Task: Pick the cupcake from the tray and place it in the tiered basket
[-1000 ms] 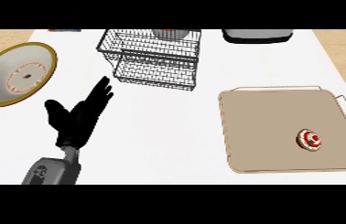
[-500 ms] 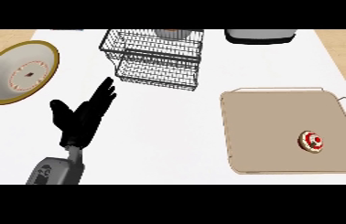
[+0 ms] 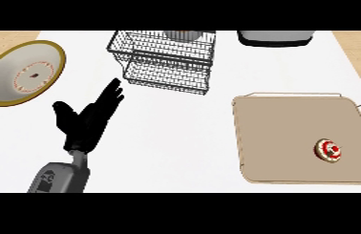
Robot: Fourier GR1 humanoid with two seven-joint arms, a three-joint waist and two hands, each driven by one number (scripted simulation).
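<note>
Since a second ago our left robot hand [image 3: 88,121] has drifted slightly up the surface [image 3: 176,132], fingers straight and released, holding nothing. We see no progress yet: the cupcake [image 3: 329,150] sits on the tray [image 3: 282,132], well apart from the tiered basket [image 3: 165,61].

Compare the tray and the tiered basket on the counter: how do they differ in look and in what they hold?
The tray is a flat, solid tan slab; the tiered basket is dark open wire, stacked in levels. The tray carries the cupcake near its right edge; the tiered basket's top level holds a grey bowl or pot. Both rest on the white counter.
</note>
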